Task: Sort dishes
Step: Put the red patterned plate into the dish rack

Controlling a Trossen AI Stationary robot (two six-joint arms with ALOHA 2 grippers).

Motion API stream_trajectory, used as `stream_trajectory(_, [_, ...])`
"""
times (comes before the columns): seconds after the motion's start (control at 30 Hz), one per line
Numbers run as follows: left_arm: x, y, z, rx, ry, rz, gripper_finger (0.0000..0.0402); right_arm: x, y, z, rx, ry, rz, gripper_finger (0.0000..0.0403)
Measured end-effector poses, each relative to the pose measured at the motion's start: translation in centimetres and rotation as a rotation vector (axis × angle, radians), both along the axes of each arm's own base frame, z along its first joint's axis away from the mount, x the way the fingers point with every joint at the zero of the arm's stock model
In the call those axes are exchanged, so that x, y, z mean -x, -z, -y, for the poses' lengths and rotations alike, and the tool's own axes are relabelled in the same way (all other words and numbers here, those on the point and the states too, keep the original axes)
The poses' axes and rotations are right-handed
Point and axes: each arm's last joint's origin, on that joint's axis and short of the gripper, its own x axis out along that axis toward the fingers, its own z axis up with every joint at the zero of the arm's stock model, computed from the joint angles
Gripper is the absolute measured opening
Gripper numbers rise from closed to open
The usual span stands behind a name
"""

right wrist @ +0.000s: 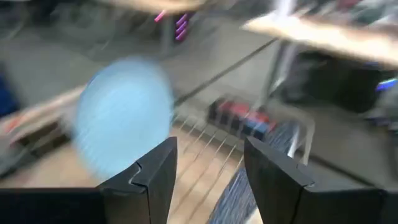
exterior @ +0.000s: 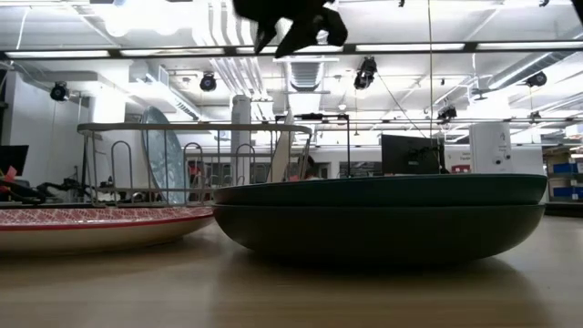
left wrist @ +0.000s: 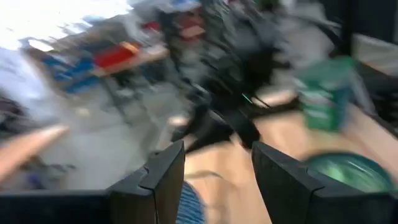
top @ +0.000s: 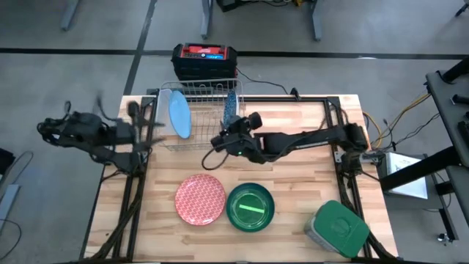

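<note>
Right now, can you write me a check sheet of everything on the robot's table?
Surface: wooden table, bare between items.
Job's things: light blue plate and dark blue patterned dish standing in the wire rack; red plate and green bowl flat at the front.
Clutter: grey container with green lid.
Grippers: right gripper open, empty, by the rack; left gripper open, empty, above the table's left part.
Cables: wires beside the right edge.
Surroundings: black and red box behind the rack.
</note>
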Motion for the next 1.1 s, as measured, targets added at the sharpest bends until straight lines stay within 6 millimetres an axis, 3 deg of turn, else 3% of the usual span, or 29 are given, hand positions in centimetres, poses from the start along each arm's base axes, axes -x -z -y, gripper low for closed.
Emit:
stream_trajectory(0.13, [-1.8, 2.0, 0.8, 0.084, 0.031, -0.206, 0.0177, 1.8, -0.4, -0.8, -0.189, -0.183, -0.106, 0.0166])
stream_trajectory(0.43, [-4.6, 8.1, 2.9, 0.131, 0.171, -0.623, 0.0154, 2.7, 2.5, -3.2, -0.450, -0.355, -0.225, 0.0156])
stream_trajectory(0.7, [-4.2, 12.4, 4.1, 0.082, 0.301, -0.767, 0.0153, 2.4, 4.9, -4.0, -0.578, -0.479, -0.169, 0.0171])
stream_trajectory(0.87, [-4.6, 13.0, 5.2, 0.068, 0.382, -0.797, 0.0152, 2.4, 6.2, -4.0, -0.580, -0.488, -0.130, 0.0179])
stream_trajectory(1.1, [-5.9, 14.3, 6.5, 0.093, 0.363, -0.836, 0.0152, 2.7, 7.4, -4.0, -0.598, -0.469, -0.136, 0.0181])
